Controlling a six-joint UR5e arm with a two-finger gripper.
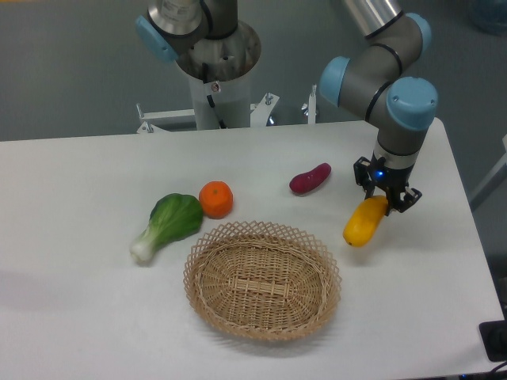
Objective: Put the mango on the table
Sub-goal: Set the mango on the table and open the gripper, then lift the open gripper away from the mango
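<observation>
The gripper (387, 199) held the upper end of the mango (364, 222), tilted over the table (71, 309), right of the wicker basket (262, 280). A sweet potato (310, 179), an orange (215, 199) and a bok choy (168, 224) lay behind the basket.

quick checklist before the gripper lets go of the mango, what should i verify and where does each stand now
1. Grip: the gripper is shut on the upper end of the mango: ok.
2. Mango over the table, not over the basket: ok, it hangs right of the rim.
3. Mango resting on the tabletop before release: cannot tell; it tilts down to the left and its low end looks near the surface.
4. Landing spot free: ok, the sweet potato lies up and to the left, apart from it.
5. Room if it rolls: cannot tell; the table's right edge lies further right.
</observation>
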